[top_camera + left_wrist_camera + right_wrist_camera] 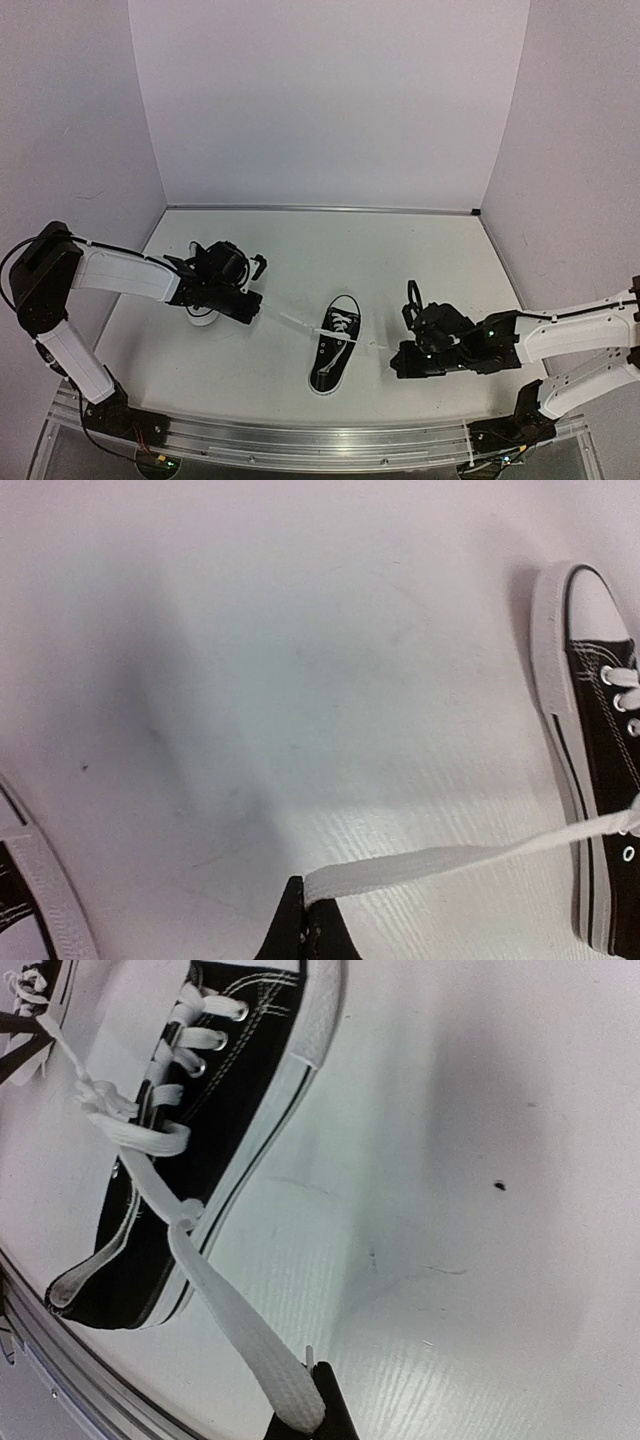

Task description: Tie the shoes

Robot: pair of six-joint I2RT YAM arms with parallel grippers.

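Observation:
A black sneaker (335, 346) with white laces and a white toe cap lies in the middle of the table, toe pointing away. It also shows in the left wrist view (600, 740) and the right wrist view (200, 1130). My left gripper (252, 310) is shut on one white lace (440, 862), stretched taut to the left. My right gripper (397, 362) is shut on the other lace (240, 1330), pulled to the right. The laces cross in a knot (95, 1095) over the shoe. The second sneaker (205, 300) lies mostly hidden under the left arm.
White walls enclose the table on three sides. A metal rail (300, 440) runs along the near edge, close to the shoe's heel. The second sneaker's sole edge (50, 890) shows at the left of the left wrist view.

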